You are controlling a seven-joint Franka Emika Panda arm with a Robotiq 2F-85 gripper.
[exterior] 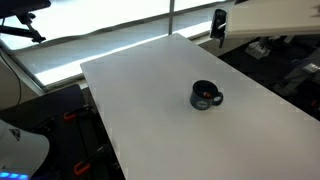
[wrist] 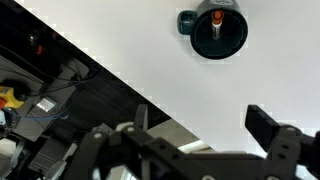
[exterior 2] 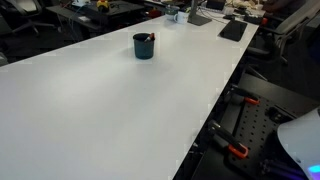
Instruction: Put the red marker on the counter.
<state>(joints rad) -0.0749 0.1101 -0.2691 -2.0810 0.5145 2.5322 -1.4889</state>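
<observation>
A dark round mug (exterior: pixel 206 96) stands on the white counter (exterior: pixel 150 90), seen in both exterior views (exterior 2: pixel 144 46) and near the top of the wrist view (wrist: pixel 214 31). The red marker stands inside the mug; its reddish tip (wrist: pixel 217 17) shows in the wrist view and pokes above the rim in an exterior view (exterior 2: pixel 151 38). My gripper (wrist: pixel 200 125) is open and empty, well short of the mug, over the counter's edge. The arm itself shows only in part in the exterior views.
The counter (exterior 2: pixel 110 110) is bare apart from the mug and some things at its far end. Black clamps and cables sit below its edge (exterior 2: pixel 240 130). Desks with clutter stand beyond the far end (exterior 2: pixel 200 12). Dark floor and equipment lie to the left in the wrist view (wrist: pixel 50 90).
</observation>
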